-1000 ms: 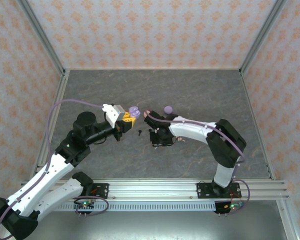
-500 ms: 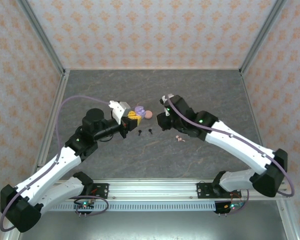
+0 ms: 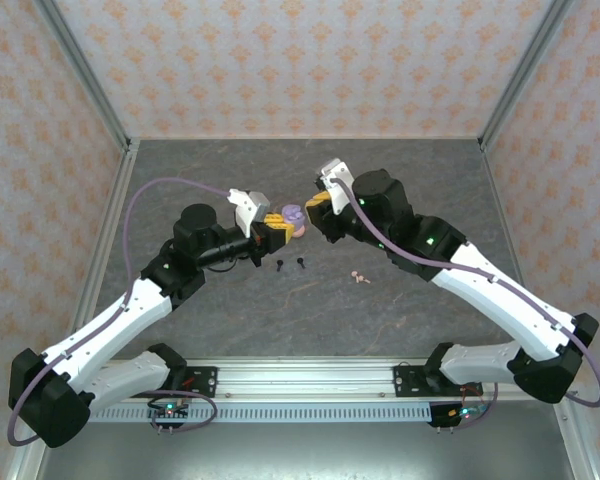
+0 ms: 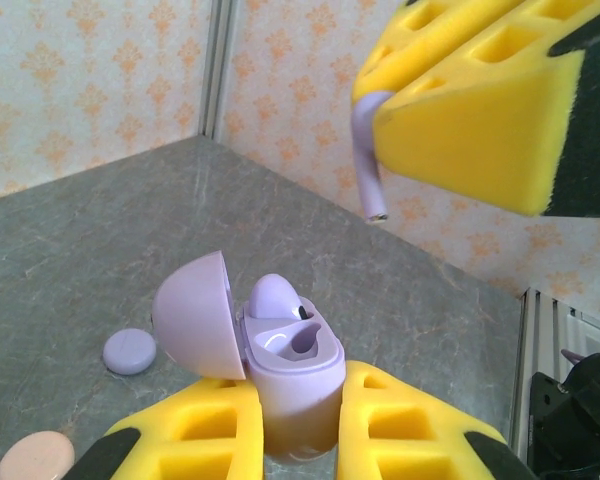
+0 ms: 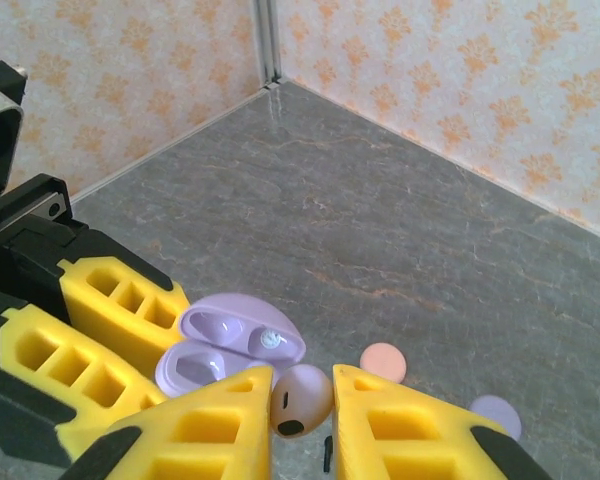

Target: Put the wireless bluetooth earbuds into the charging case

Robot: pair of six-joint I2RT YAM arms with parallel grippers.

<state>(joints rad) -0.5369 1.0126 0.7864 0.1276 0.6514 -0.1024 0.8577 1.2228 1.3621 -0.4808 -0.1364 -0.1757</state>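
My left gripper [image 4: 298, 385] is shut on the base of a lilac charging case [image 4: 295, 380], which stands upright with its lid [image 4: 192, 315] swung open to the left. One lilac earbud [image 4: 273, 296] sits in the far socket and the near socket is empty. My right gripper [image 5: 302, 385] is shut on a second lilac earbud [image 5: 302, 400], and its stem [image 4: 368, 170] hangs above and to the right of the case. From above, the left gripper [image 3: 278, 227], the case [image 3: 293, 213] and the right gripper [image 3: 314, 204] meet mid-table.
Two black earbuds [image 3: 280, 265] [image 3: 301, 263] and a pink pair [image 3: 360, 277] lie on the grey table in front of the grippers. A closed lilac disc case [image 4: 130, 352] and a pink disc case [image 5: 383, 362] rest on the table near the held case.
The right arm has swung up, carrying the lilac earbud to the held case. The left gripper has moved the open case to the right, toward it.
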